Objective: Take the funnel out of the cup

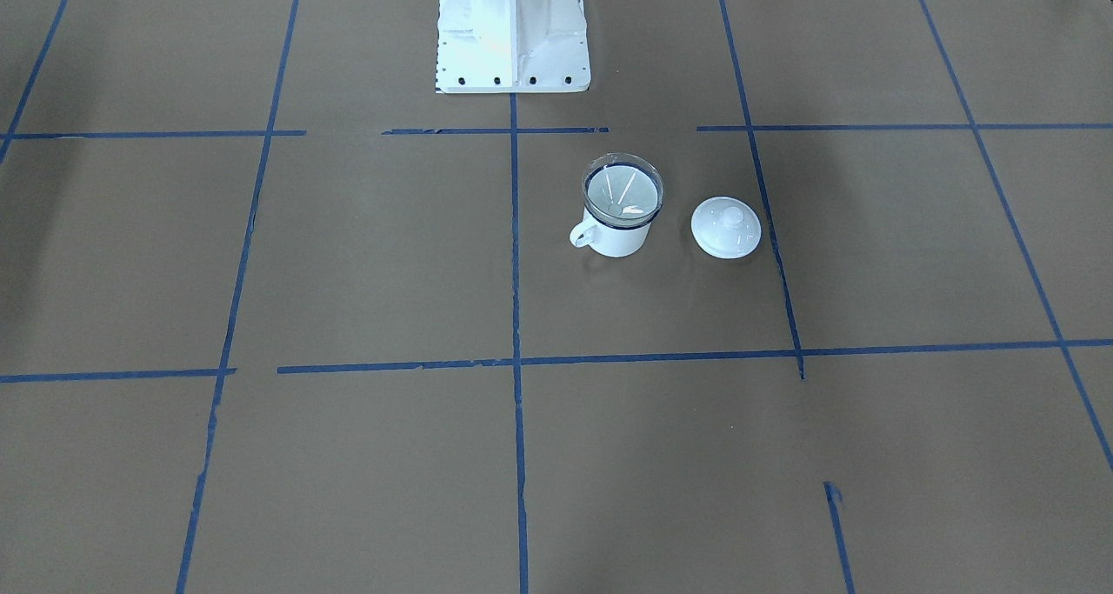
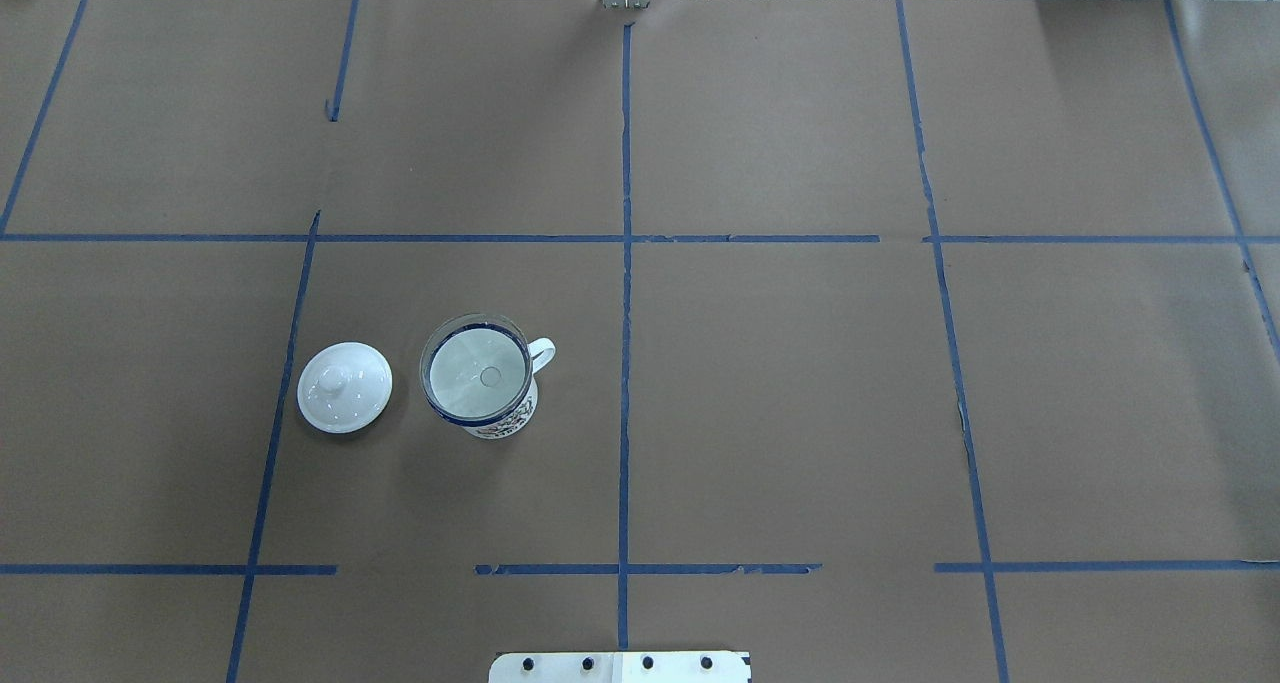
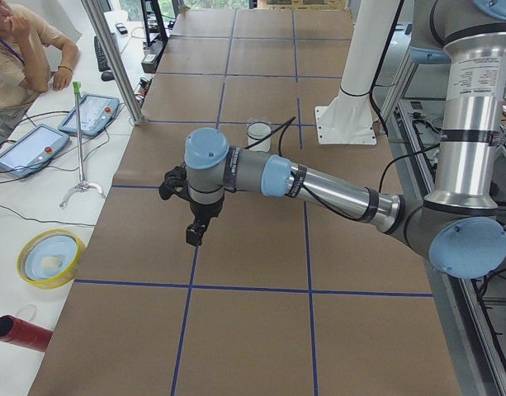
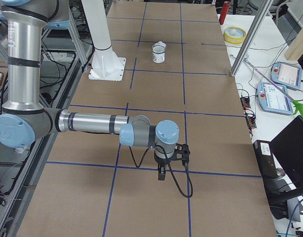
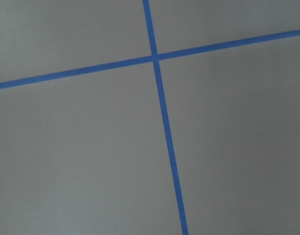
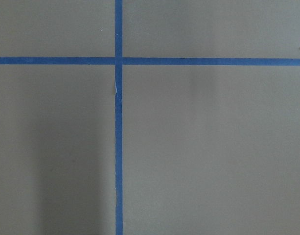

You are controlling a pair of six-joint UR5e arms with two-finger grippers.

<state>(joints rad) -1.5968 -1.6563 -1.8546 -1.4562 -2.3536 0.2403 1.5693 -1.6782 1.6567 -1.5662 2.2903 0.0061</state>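
Note:
The white mug point(image 1: 619, 239) with a dark blue rim stands upright on the brown paper, handle toward the robot's right. The clear funnel point(image 1: 623, 190) sits in its mouth, its top standing above the rim. Both show in the overhead view, mug point(image 2: 508, 425) and funnel point(image 2: 478, 375). My left gripper point(image 3: 195, 236) hangs over the table far from the mug point(image 3: 258, 134); my right gripper point(image 4: 161, 174) hangs far from the mug point(image 4: 159, 53). Both show only in side views, and both are open. The wrist views show only paper and tape.
A white knobbed lid point(image 1: 726, 226) lies beside the mug, on the robot's left point(image 2: 344, 386). The white robot base point(image 1: 513, 29) stands behind. Off the table are a yellow bowl point(image 3: 46, 257), a red cylinder point(image 3: 17, 332), teach pendants and an operator point(image 3: 13, 49).

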